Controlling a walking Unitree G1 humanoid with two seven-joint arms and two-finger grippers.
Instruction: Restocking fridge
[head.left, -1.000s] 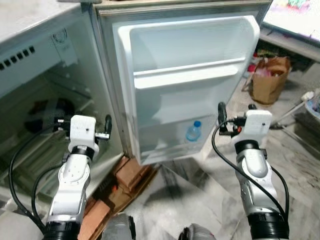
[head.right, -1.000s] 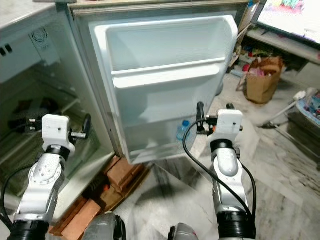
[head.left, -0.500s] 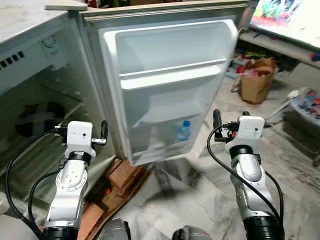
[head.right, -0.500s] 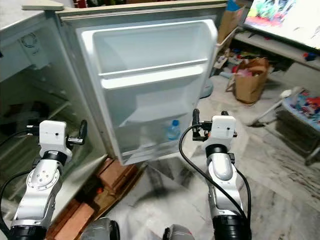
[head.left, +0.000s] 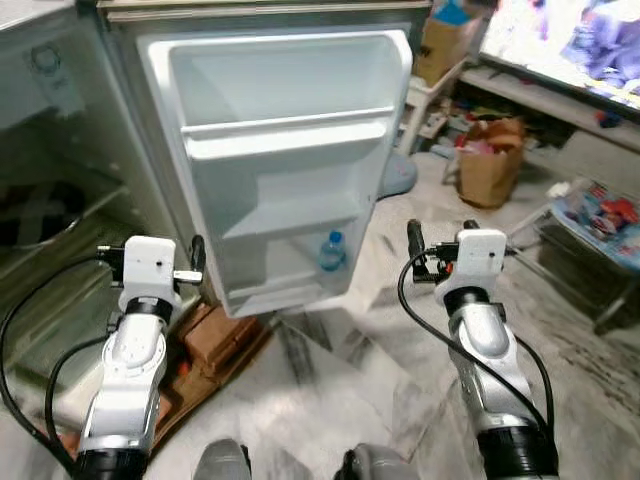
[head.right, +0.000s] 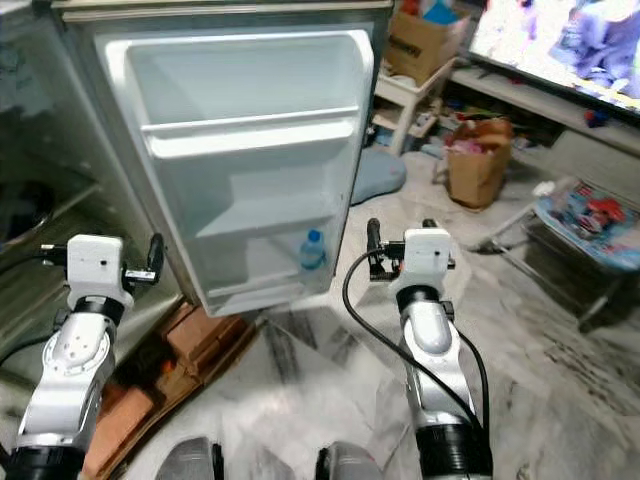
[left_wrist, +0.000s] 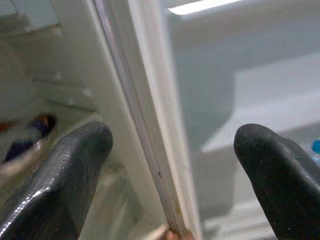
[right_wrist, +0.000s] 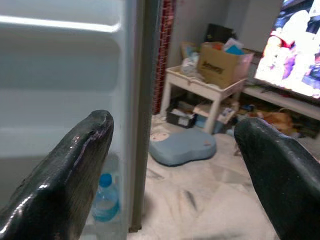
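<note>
Behind fridge door (right_wrist: 65, 75), cardboard box (right_wrist: 222, 62), stool (right_wrist: 200, 92)

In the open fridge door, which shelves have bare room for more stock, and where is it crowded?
The fridge door has bare room on its top bin above the rail and on the middle shelf. The bottom shelf holds one water bottle toward its right end, leaving the left part free. The floor to the right is crowded around the paper bag. The left gripper and right gripper are both open.

Clutter lying around the marble floor (head.left: 330, 390)

A brown paper bag (head.left: 489, 168) is standing near a cardboard box (right_wrist: 222, 64) sitting on a white low table (right_wrist: 210, 95), with red bricks (head.left: 215, 335) lying opposite.
</note>
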